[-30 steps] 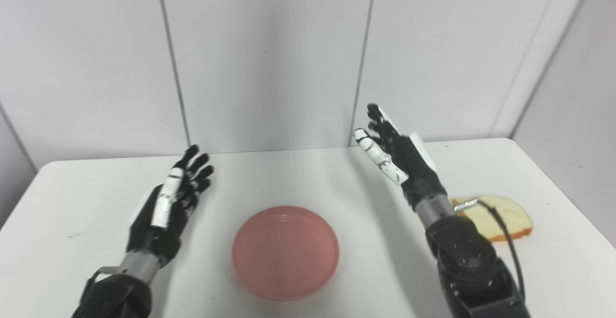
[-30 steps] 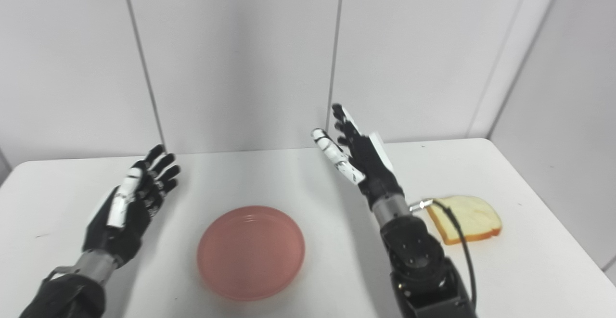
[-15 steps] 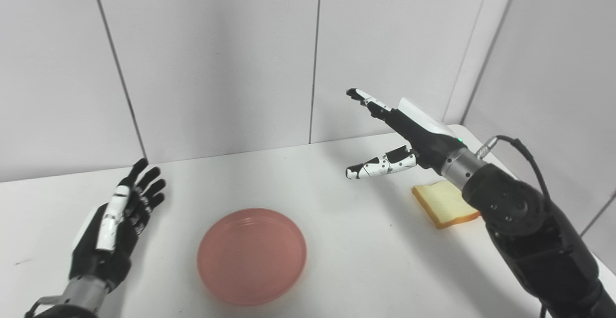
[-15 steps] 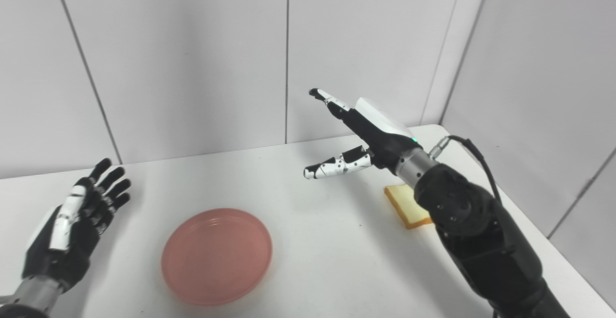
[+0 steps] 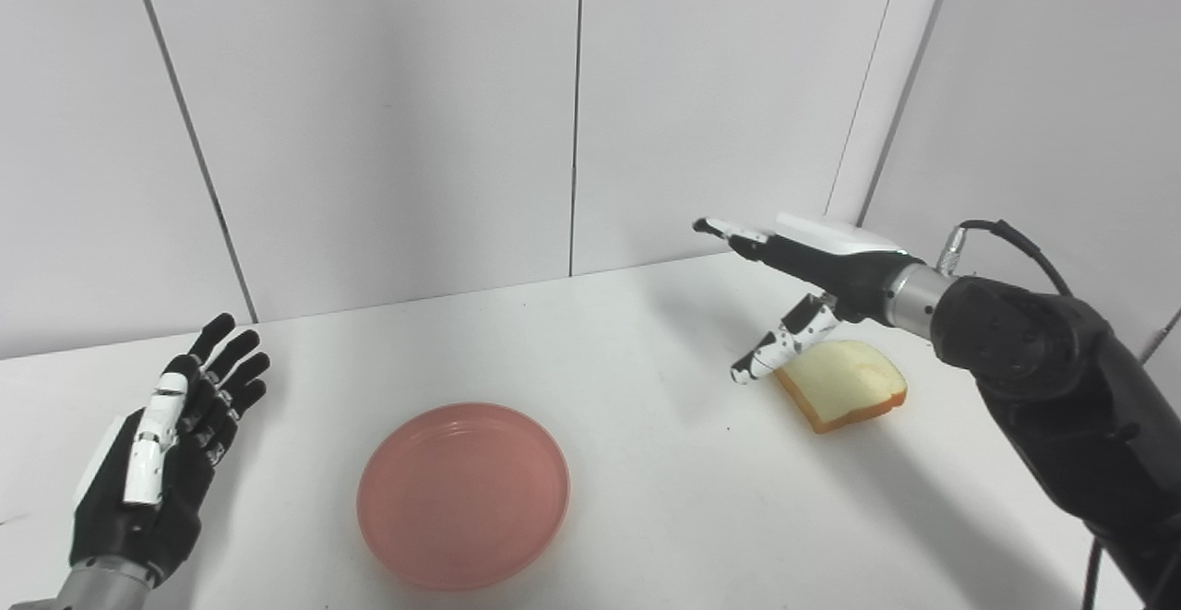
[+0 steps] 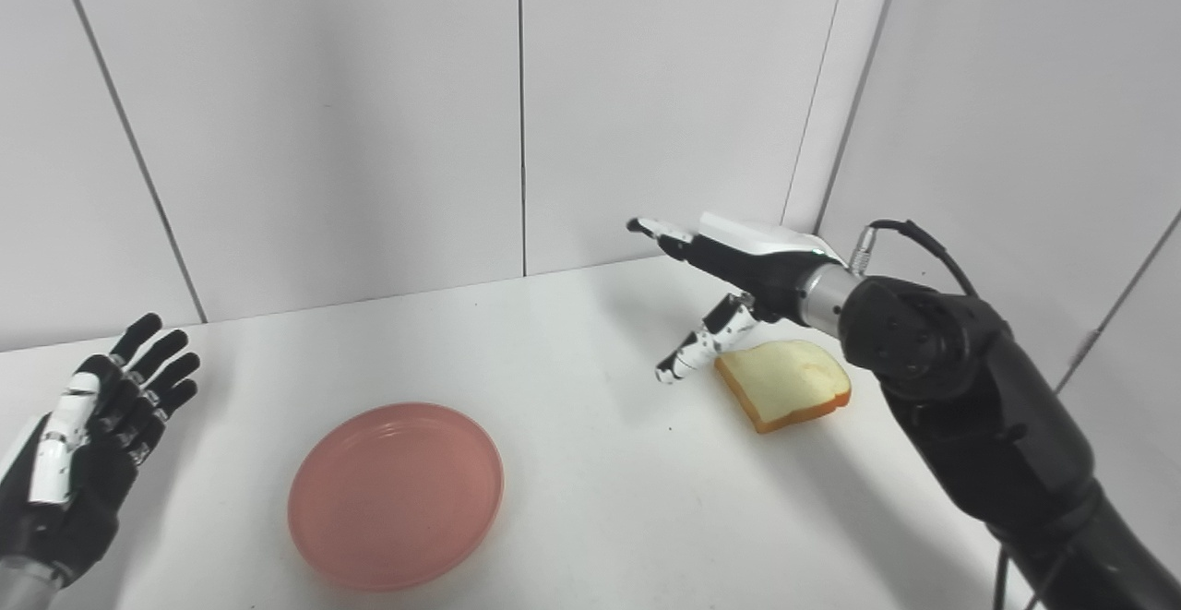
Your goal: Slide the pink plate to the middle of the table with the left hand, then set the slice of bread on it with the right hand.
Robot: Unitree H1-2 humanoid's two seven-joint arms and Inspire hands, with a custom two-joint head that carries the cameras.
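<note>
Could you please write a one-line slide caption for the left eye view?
Open right hand poised over the bread slice; pink plate empty, left hand open beside it.

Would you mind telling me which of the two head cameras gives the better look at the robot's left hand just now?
The left eye view. There the left hand shows whole, open, fingers spread, wrist included, above the table. In the right eye view the same hand sits against the picture's left edge, which cuts off part of its palm.
</note>
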